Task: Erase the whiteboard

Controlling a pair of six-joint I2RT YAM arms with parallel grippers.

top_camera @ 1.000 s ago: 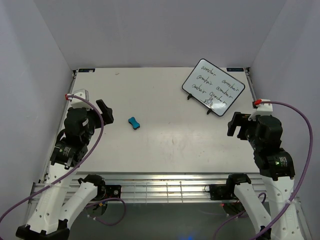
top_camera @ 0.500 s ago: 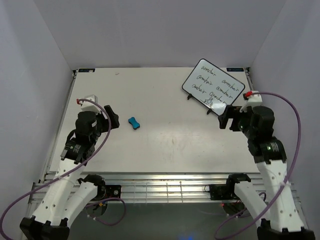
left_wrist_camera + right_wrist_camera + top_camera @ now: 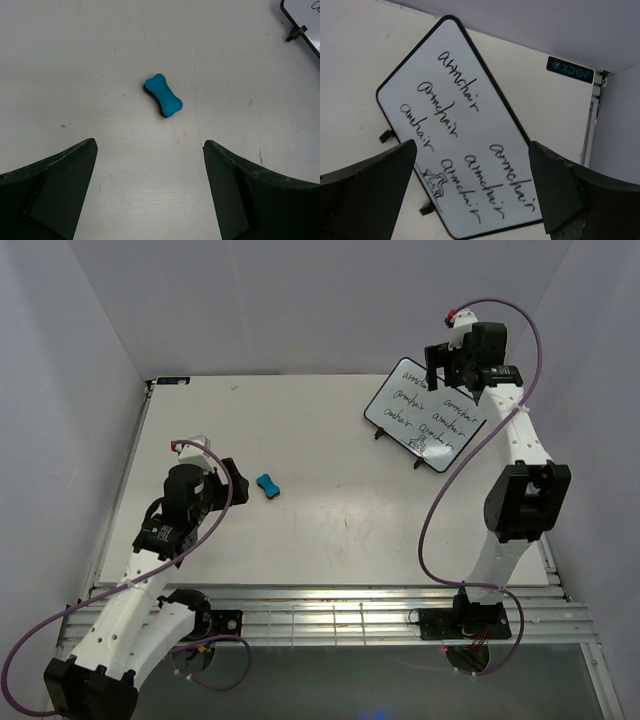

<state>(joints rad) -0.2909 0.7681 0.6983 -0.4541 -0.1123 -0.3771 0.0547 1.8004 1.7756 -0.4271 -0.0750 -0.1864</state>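
The whiteboard stands tilted on the table's far right, with black handwriting of "armchair" repeated on it; the right wrist view shows it close up. A blue bone-shaped eraser lies on the table left of centre and shows in the left wrist view. My left gripper is open and empty, just left of the eraser, with its jaws wide apart short of it. My right gripper is open and empty, raised above the board's far end and looking down on it.
Black stand feet stick out under the board's left edge. Pale walls close the table on three sides. A metal rail runs along the front edge. A small label sits at the table's far right corner.
My right arm swung from the table's right side far back to above the whiteboard's far end. My left gripper moved right, closer to the blue eraser.
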